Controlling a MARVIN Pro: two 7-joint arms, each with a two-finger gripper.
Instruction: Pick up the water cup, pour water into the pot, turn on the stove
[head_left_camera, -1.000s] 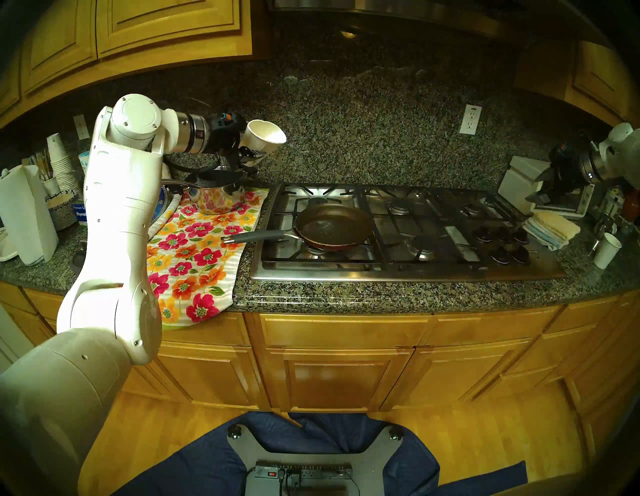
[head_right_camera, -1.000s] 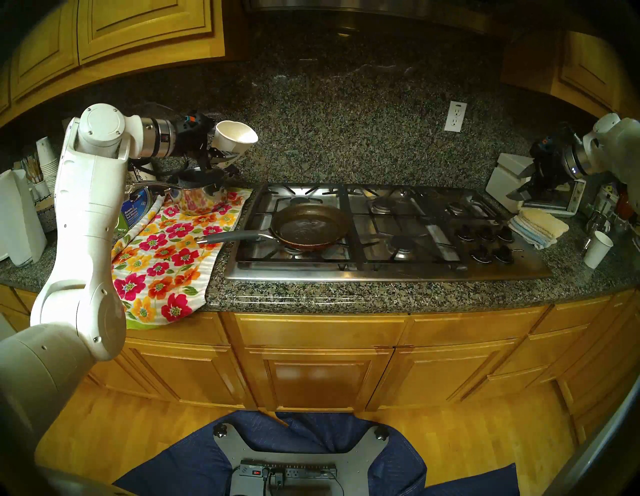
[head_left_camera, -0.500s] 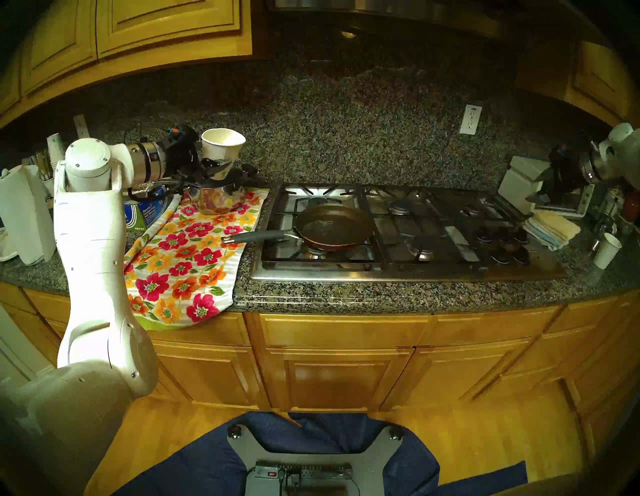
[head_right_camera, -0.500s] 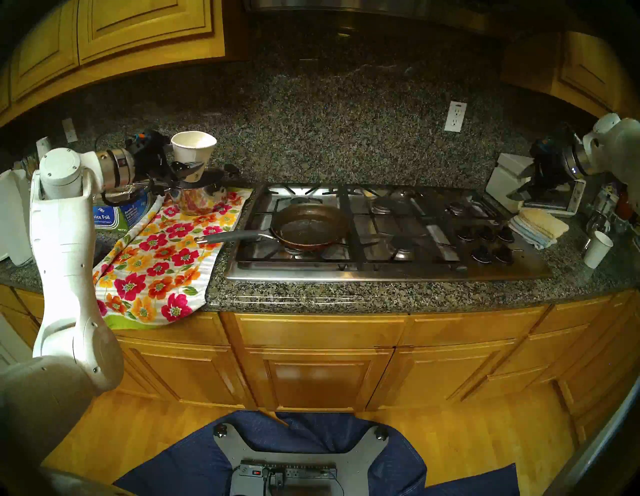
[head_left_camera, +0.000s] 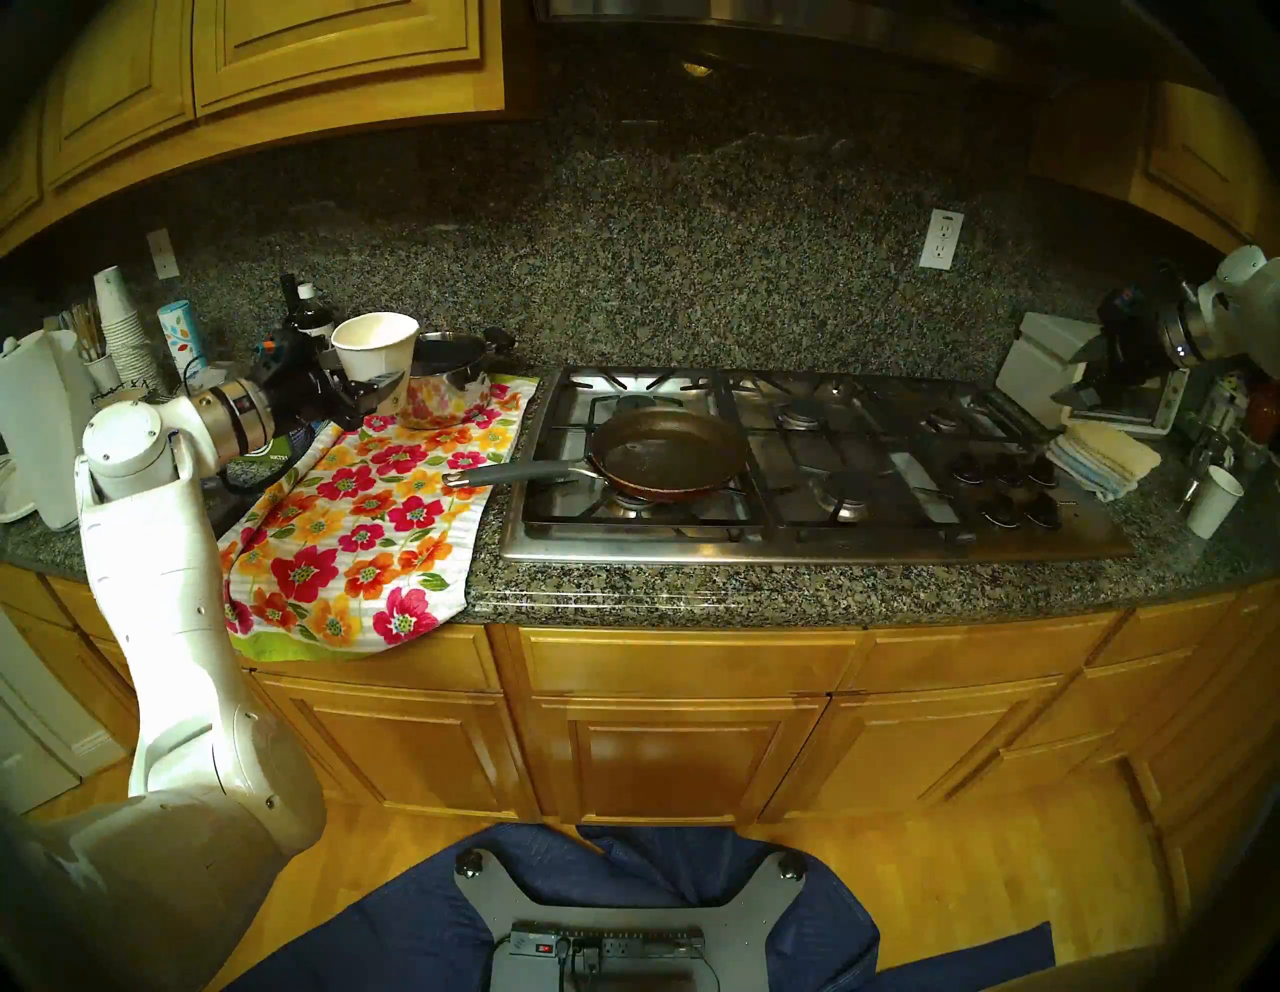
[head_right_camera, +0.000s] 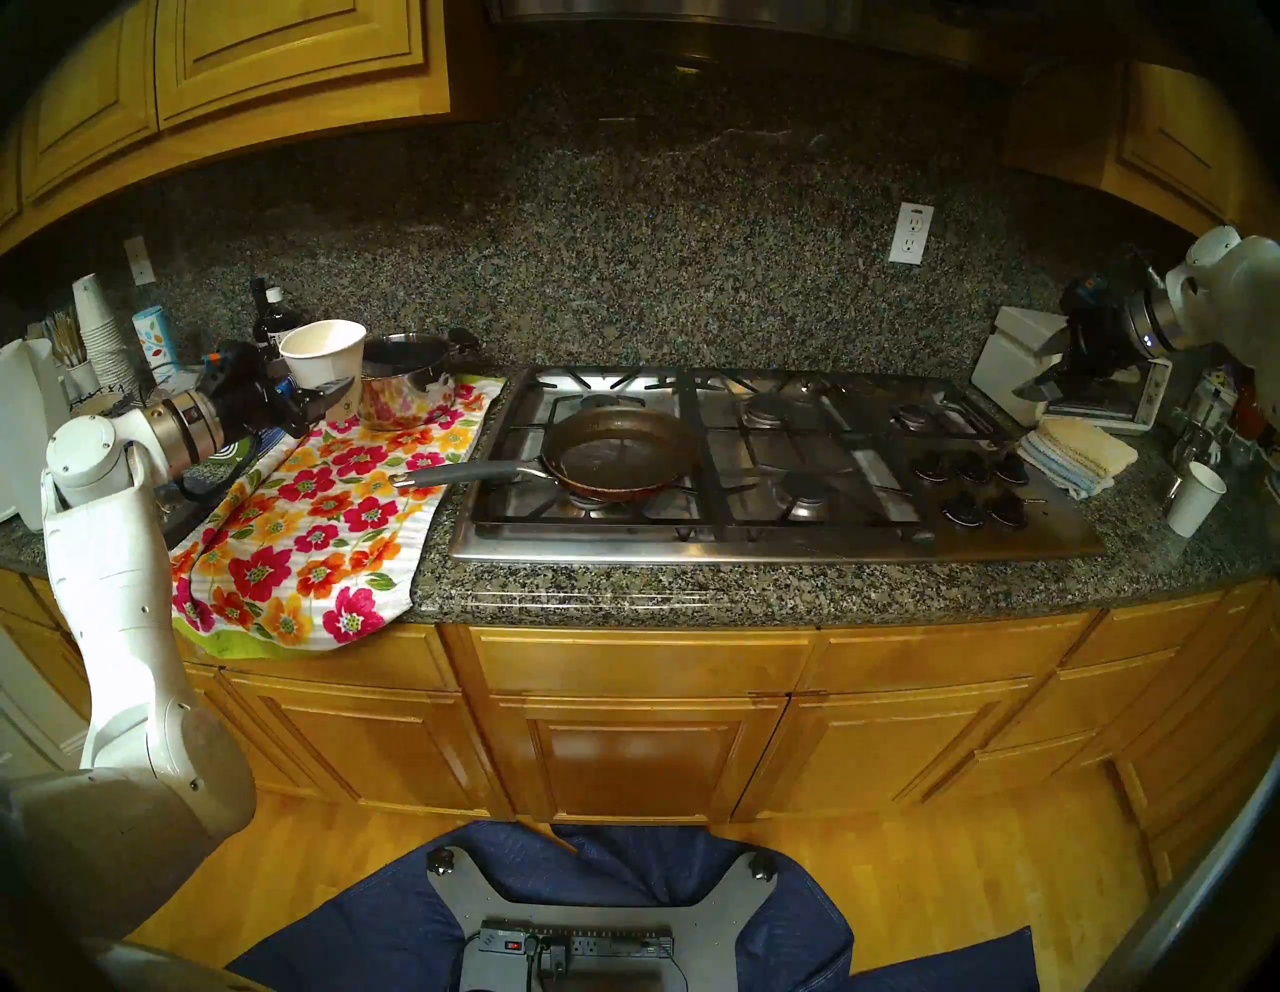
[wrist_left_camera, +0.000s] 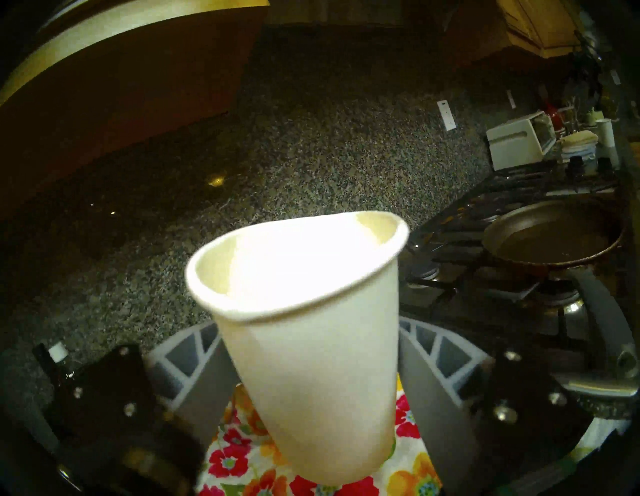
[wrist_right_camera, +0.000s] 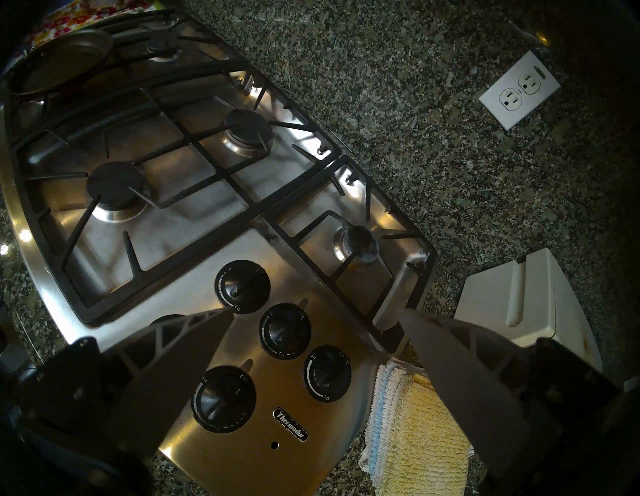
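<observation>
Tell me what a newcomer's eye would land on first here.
Probably the bright floral towel draped over the counter's left edge, with the white water cup standing upright above it between the left gripper's fingers. Next, the dark frying pan on the stove's front-left burner.
</observation>
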